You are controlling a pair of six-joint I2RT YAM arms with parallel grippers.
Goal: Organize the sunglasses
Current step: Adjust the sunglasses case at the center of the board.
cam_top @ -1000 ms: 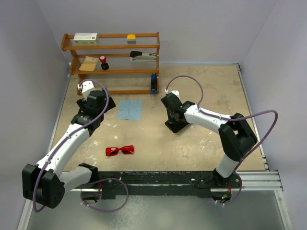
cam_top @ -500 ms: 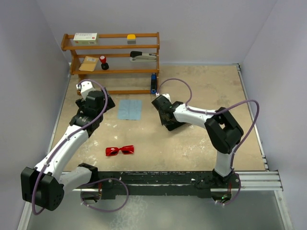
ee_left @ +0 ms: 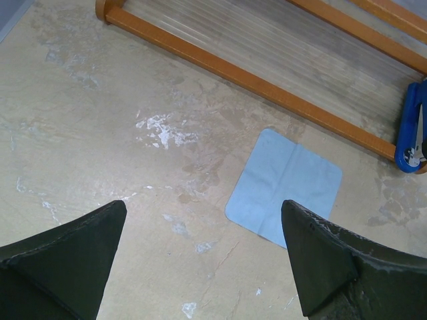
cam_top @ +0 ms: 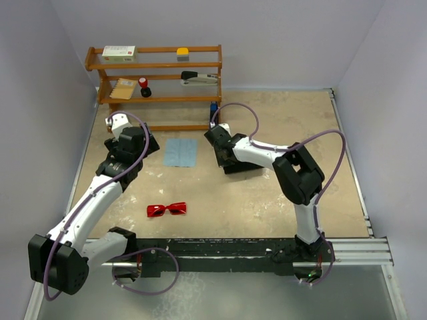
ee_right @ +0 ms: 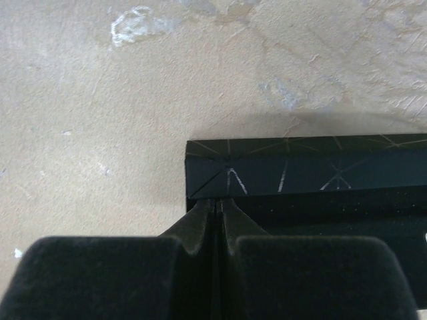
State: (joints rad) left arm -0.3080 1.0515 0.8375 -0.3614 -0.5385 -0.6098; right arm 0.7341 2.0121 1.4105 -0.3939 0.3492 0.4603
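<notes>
Right arm [cam_top: 293, 173] has swung left across the table [cam_top: 287, 120] over the past second, and its wrist is now near the foot of the wooden shelf rack [cam_top: 160, 65]. The left arm [cam_top: 93, 200] holds much the same pose. The right gripper [ee_right: 218, 203] — fingers pressed flat together, nothing between them — sits at the corner of the long black case [ee_right: 307, 167], which lies flat on the table. The left gripper [ee_left: 203, 210] hangs over bare tabletop with its jaws spread wide, the light blue cloth [ee_left: 283, 187] lying ahead of it beside the rack. The red sunglasses [cam_top: 167, 210] lie on the table toward the front edge, nearer the left arm's base — well apart from both grippers and the case.
</notes>
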